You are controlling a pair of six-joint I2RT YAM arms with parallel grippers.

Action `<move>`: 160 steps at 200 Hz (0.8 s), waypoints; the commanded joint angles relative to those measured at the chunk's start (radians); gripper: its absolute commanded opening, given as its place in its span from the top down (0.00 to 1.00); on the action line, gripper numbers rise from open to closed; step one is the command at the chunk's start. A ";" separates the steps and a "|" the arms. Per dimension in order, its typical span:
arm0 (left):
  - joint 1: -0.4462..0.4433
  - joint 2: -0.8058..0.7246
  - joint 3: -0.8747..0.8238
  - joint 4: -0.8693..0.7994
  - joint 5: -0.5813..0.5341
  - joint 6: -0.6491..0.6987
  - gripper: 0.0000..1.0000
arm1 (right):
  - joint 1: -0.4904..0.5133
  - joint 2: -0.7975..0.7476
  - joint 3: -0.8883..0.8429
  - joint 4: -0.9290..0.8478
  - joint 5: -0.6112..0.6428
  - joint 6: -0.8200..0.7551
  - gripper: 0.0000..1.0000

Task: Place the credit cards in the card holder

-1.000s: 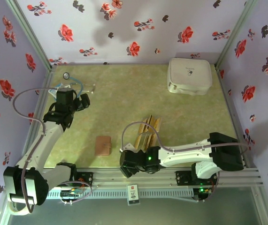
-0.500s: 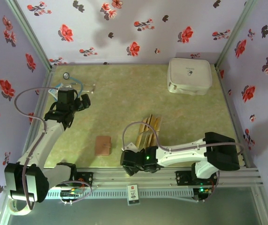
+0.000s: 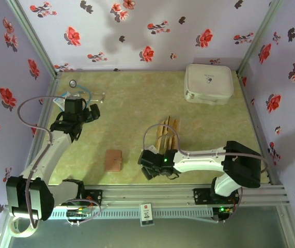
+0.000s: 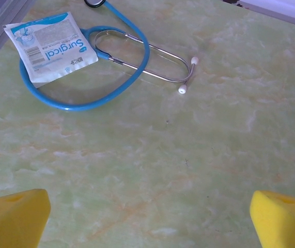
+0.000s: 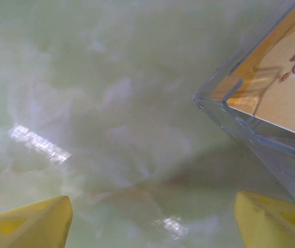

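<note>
The credit cards (image 3: 166, 137) lie fanned as tan-orange strips near the middle of the table. In the right wrist view one tan card (image 5: 279, 88) sits in a clear plastic sleeve at the upper right. The card holder (image 3: 114, 160), a small reddish-brown square, lies flat to the left of them. My right gripper (image 3: 150, 165) hovers low just in front of the cards, open (image 5: 152, 227), with bare table between its yellow fingertips (image 5: 28, 227). My left gripper (image 3: 90, 111) stands wide open (image 4: 147, 222) over bare table at the far left, holding nothing.
A blue stethoscope (image 4: 111, 62) and a surgical packet (image 4: 49, 46) lie just beyond the left gripper, by the left wall. A large white zippered case (image 3: 208, 83) sits at the back right. The metal rail (image 3: 188, 194) runs along the near edge.
My right gripper has moved away from the near edge, up toward the cards. The left arm has barely shifted.
</note>
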 commanded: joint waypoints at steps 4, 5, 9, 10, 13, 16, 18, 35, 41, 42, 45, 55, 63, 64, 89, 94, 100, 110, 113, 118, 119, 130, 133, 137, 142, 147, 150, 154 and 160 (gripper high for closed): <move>-0.007 0.011 0.032 0.022 -0.008 -0.005 0.00 | -0.062 -0.017 0.001 0.018 0.023 -0.076 0.18; -0.007 0.012 0.033 0.021 -0.008 -0.005 0.00 | -0.065 -0.015 0.001 0.018 0.022 -0.078 0.18; -0.007 0.011 0.032 0.022 -0.008 -0.005 0.00 | -0.075 -0.015 0.000 0.017 0.023 -0.086 0.18; -0.007 0.011 0.032 0.022 -0.008 -0.005 0.00 | -0.078 -0.014 0.000 0.019 0.023 -0.088 0.18; -0.007 0.012 0.033 0.022 -0.007 -0.005 0.00 | -0.087 -0.014 0.000 0.020 0.024 -0.093 0.18; -0.007 0.013 0.032 0.021 -0.008 -0.005 0.00 | -0.095 -0.011 -0.001 0.020 0.022 -0.098 0.18; -0.007 0.013 0.033 0.021 -0.008 -0.005 0.00 | -0.100 -0.011 -0.001 0.020 0.022 -0.102 0.18; -0.007 0.015 0.031 0.022 -0.008 -0.005 0.00 | -0.149 -0.007 0.000 0.031 0.014 -0.132 0.18; -0.007 0.017 0.031 0.022 -0.007 -0.005 0.00 | -0.169 -0.005 0.002 0.035 0.011 -0.143 0.18; -0.007 0.017 0.032 0.022 -0.008 -0.005 0.00 | -0.171 -0.003 0.003 0.037 0.011 -0.145 0.18; -0.007 0.017 0.032 0.023 -0.008 -0.004 0.00 | -0.180 -0.002 0.004 0.038 0.010 -0.150 0.18; -0.007 0.018 0.033 0.023 -0.008 -0.002 0.00 | -0.212 0.007 0.009 0.045 0.005 -0.167 0.18; -0.007 0.020 0.034 0.022 -0.008 -0.002 0.00 | -0.237 0.015 0.011 0.052 -0.002 -0.180 0.18; -0.006 0.020 0.033 0.022 -0.008 -0.002 0.00 | -0.240 0.016 0.013 0.053 -0.003 -0.182 0.18; -0.007 0.019 0.036 0.020 -0.008 0.000 0.00 | -0.310 0.046 0.032 0.074 -0.017 -0.219 0.19; -0.007 0.020 0.036 0.019 -0.008 0.000 0.00 | -0.323 0.054 0.039 0.075 -0.021 -0.226 0.19; -0.007 0.020 0.034 0.020 -0.008 -0.001 0.00 | -0.339 0.061 0.049 0.076 -0.023 -0.234 0.18; -0.007 0.019 0.032 0.021 -0.008 -0.002 0.00 | -0.365 0.076 0.060 0.079 -0.036 -0.245 0.19; -0.007 0.019 0.032 0.021 -0.007 -0.001 0.00 | -0.371 0.080 0.065 0.081 -0.038 -0.250 0.19; -0.006 0.019 0.032 0.020 -0.007 -0.002 0.00 | -0.380 0.085 0.070 0.081 -0.041 -0.255 0.19; -0.007 0.019 0.032 0.020 -0.008 -0.002 0.00 | -0.382 0.086 0.071 0.081 -0.041 -0.256 0.19; -0.007 0.019 0.029 0.021 -0.006 -0.002 0.00 | -0.397 0.096 0.088 0.078 -0.050 -0.264 0.18; -0.007 0.019 0.029 0.021 -0.006 -0.003 0.00 | -0.401 0.095 0.092 0.077 -0.056 -0.265 0.19; -0.007 0.020 0.031 0.020 -0.006 -0.004 0.00 | -0.403 0.095 0.098 0.074 -0.060 -0.266 0.18; -0.007 0.019 0.030 0.016 -0.003 -0.004 0.00 | -0.403 0.089 0.104 0.068 -0.067 -0.268 0.19; -0.007 0.020 0.032 0.013 -0.002 -0.004 0.00 | -0.403 0.080 0.110 0.062 -0.073 -0.268 0.18; -0.007 0.019 0.033 0.009 -0.001 -0.004 0.00 | -0.403 0.074 0.113 0.058 -0.078 -0.267 0.18; -0.007 0.018 0.034 0.004 0.001 -0.004 0.00 | -0.403 0.063 0.115 0.051 -0.082 -0.266 0.18; -0.006 0.016 0.035 -0.001 0.005 -0.004 0.00 | -0.403 0.046 0.117 0.041 -0.092 -0.263 0.17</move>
